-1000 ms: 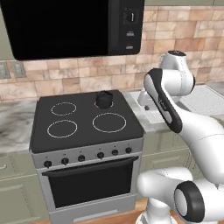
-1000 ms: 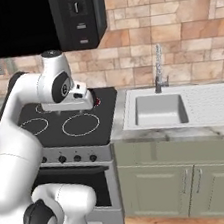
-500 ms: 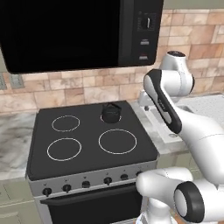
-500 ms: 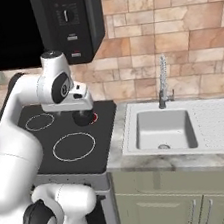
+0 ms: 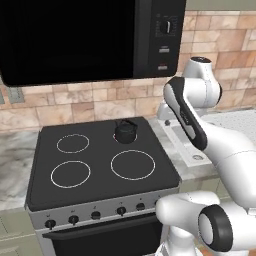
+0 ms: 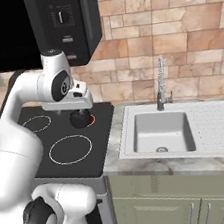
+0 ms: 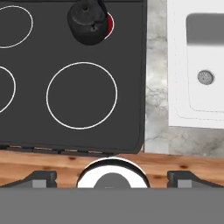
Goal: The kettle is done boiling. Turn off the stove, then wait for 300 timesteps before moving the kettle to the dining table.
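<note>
A brick-tiled wall (image 6: 184,33) runs behind everything, with a big black microwave (image 5: 90,37) hung above the stove (image 5: 100,165) and green cabinets (image 6: 187,204) under the marble counter (image 6: 157,165). To the right of the cooktop the counter holds a white sink (image 6: 159,130) with a tall tap (image 6: 160,84) at its back edge; a wooden floor (image 7: 52,162) shows below the stove front in the hand view. The stove is a flat black glass top with four white rings and a row of black knobs (image 5: 95,215) along its grey front. The kettle (image 5: 125,131) sits on the back right burner, which glows red (image 7: 110,24) just beside it on the sink side. The kettle is squat and round, so it has no real long axis; it stands upright, but I cannot tell which way the spout points. The white arm reaches out over the stove's right edge, and the gripper (image 7: 112,177) hangs high above the front of the cooktop, looking straight down, fingers (image 7: 41,177) spread wide apart and holding nothing, well clear of the kettle.
</note>
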